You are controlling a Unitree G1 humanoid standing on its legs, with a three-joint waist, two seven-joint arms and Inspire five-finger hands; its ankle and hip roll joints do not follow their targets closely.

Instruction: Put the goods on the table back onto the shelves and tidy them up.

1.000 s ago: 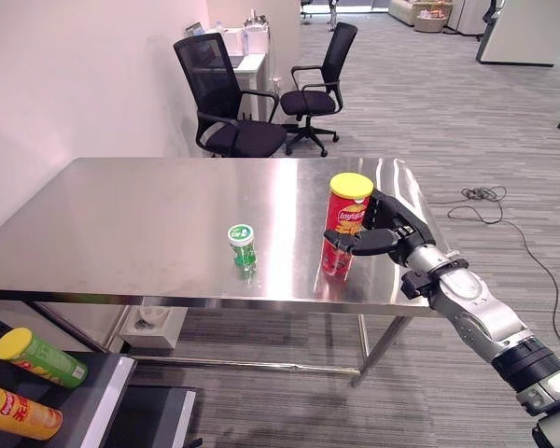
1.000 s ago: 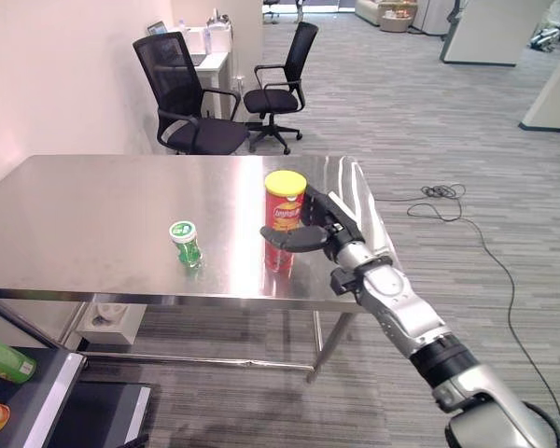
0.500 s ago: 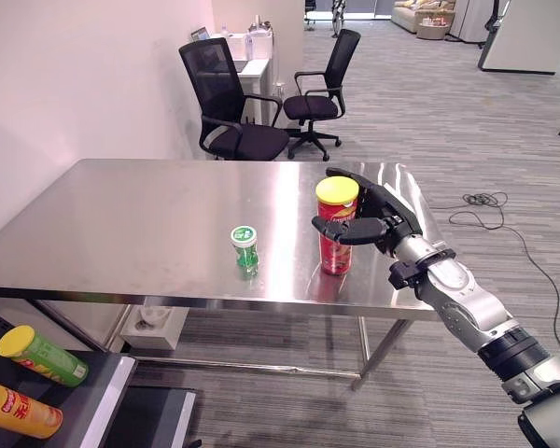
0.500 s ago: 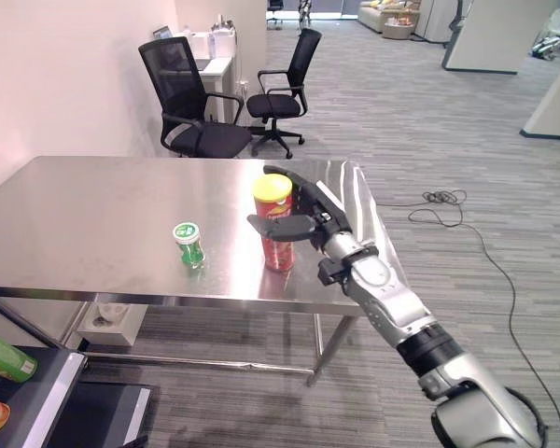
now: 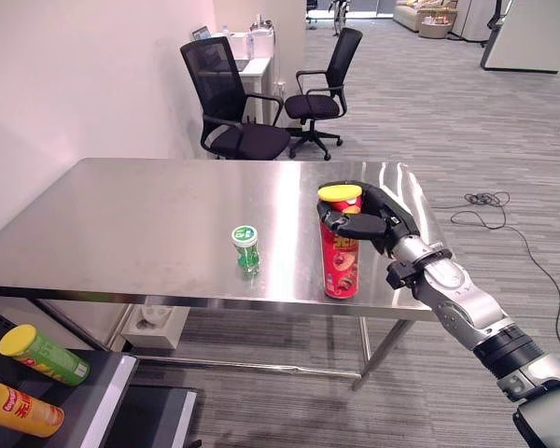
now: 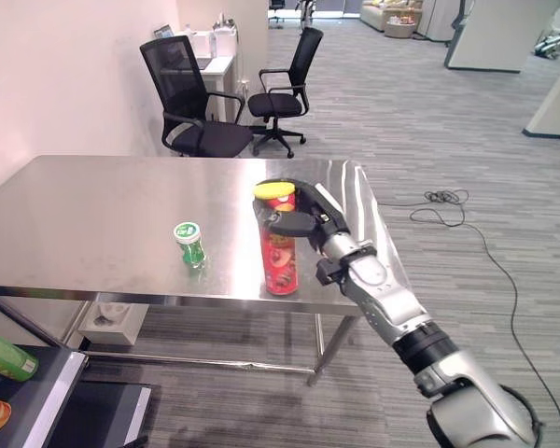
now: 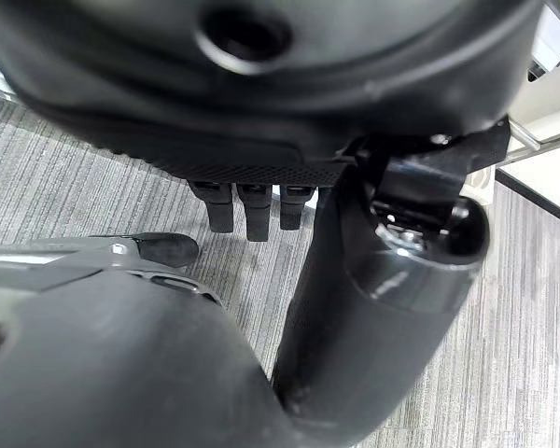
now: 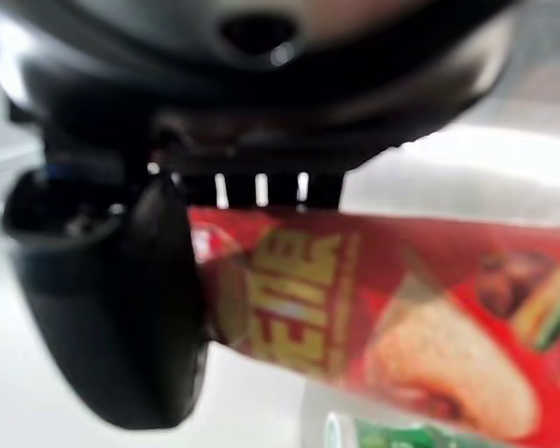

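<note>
Left eye view: the right robot hand (image 5: 366, 224) has closed around the red chip can (image 5: 341, 252), which now is tilted in the hand, its base toward the front edge of the steel surface (image 5: 140, 224), nearer than a moment ago. With the grip secured, lifting toward the shelves looks next; the small green bottle (image 5: 245, 247) waits nearby.

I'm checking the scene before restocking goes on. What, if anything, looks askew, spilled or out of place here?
Nothing is spilled or damaged. The red chip can is tilted, its base toward the table's front edge, the right hand curled round its top. The small green bottle stands upright beside it, apart.
</note>
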